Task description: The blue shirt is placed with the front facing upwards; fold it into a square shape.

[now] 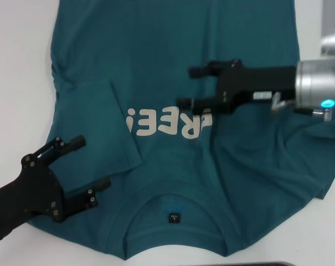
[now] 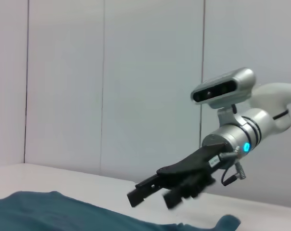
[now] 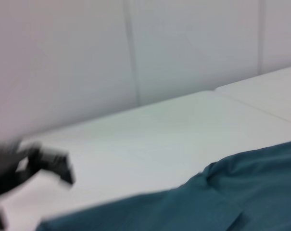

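My right gripper (image 1: 197,86) hovers spread over the blue shirt (image 1: 156,66) mid-frame; my left gripper (image 1: 89,166) spread, lower left. Next fold should keep edges aligned.

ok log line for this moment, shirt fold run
blue shirt: front up, left sleeve folded in | left gripper: open, over left shoulder | right gripper: open, above chest lettering

Blue shirt (image 1: 173,66): hem cut off at head view's top edge. Lettering's first letter hidden behind right gripper (image 1: 192,87). Neck label (image 1: 174,217) print too small to read.
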You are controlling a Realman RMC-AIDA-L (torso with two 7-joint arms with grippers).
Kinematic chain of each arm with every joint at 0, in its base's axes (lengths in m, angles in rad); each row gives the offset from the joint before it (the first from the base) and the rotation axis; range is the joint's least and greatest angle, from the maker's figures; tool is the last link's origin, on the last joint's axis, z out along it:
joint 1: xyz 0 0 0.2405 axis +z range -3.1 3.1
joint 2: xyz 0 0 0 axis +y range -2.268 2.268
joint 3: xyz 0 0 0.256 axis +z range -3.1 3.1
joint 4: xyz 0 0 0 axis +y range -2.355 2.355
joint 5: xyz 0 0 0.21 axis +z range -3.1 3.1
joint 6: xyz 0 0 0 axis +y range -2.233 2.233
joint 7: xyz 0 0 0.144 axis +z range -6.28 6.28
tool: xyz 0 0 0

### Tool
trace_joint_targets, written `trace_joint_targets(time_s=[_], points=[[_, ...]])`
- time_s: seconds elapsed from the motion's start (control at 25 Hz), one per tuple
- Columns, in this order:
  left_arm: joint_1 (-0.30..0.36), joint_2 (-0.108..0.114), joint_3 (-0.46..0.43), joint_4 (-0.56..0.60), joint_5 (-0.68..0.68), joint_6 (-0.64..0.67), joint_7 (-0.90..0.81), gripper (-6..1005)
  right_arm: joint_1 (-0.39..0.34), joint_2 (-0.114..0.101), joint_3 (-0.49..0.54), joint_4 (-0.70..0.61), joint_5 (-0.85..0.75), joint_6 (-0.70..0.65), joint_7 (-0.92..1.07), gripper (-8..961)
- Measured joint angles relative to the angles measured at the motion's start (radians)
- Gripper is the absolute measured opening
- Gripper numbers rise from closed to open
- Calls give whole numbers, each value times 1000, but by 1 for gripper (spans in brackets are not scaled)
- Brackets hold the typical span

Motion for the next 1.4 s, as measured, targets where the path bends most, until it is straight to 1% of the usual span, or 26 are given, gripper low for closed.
trace_joint_targets(time_s=[0.04, 0.12, 0.16, 0.2, 0.24, 0.32, 0.36, 0.4, 0.44, 0.48, 0.52, 0.56, 0.68, 0.72, 0.76, 0.92, 1.04, 1.16, 1.4], points=[[2, 0, -1, -1, 1, 7, -24, 852, -3, -3, 22, -2, 1, -4, 56, 866], [1, 3, -1, -5, 4, 17, -110, 854, -17, -17, 90, -3, -7, -23, 176, 866], [-2, 7, -1, -6, 6, 17, -165, 853, -27, -28, 127, -3, -14, -42, 228, 866], [-4, 10, -1, -7, 5, 15, -210, 852, -41, -48, 178, -3, -22, -72, 289, 866], [-6, 14, -2, -8, 2, 13, -254, 852, -54, -70, 235, -1, -29, -115, 356, 866], [-10, 20, -6, -8, -3, 14, -317, 850, -73, -126, 339, 2, -62, -188, 489, 865], [-13, 21, -11, -8, -6, 16, -340, 849, -76, -159, 391, 3, -99, -230, 554, 865], [-16, 22, -17, -8, -8, 16, -356, 848, -77, -196, 439, 3, -141, -263, 607, 865], [-18, 22, -23, -8, -9, 15, -363, 847, -74, -225, 479, 1, -198, -297, 648, 865], [-20, 22, -30, -9, -9, 15, -370, 846, -70, -246, 514, -8, -247, -319, 675, 865], [-24, 22, -33, -9, -9, 14, -374, 845, -54, -264, 575, -52, -388, -348, 716, 865], [-27, 22, -36, -9, -9, 15, -379, 844, -54, -264, 575, -52, -388, -348, 716, 865], [-37, 19, -40, -9, -9, 13, -390, 844, -18, -267, 625, -104, -589, -361, 750, 865], [-39, 18, -41, -9, -9, 12, -393, 844, 7, -267, 637, -119, -675, -376, 768, 865], [-41, 17, -45, -9, -9, 11, -397, 844, 7, -267, 637, -119, -675, -376, 768, 864], [-45, 16, -65, -9, -10, 17, -416, 843, 47, -268, 641, -126, -764, -401, 808, 864], [-46, 15, -80, -10, -10, 18, -420, 843, 59, -260, 635, -113, -799, -402, 819, 864], [-46, 14, -91, -10, -10, 16, -423, 843, 59, -254, 635, -85, -807, -398, 818, 864], [-55, 16, -96, -10, -13, 10, -425, 844, 39, -254, 642, -68, -807, -402, 814, 863]])
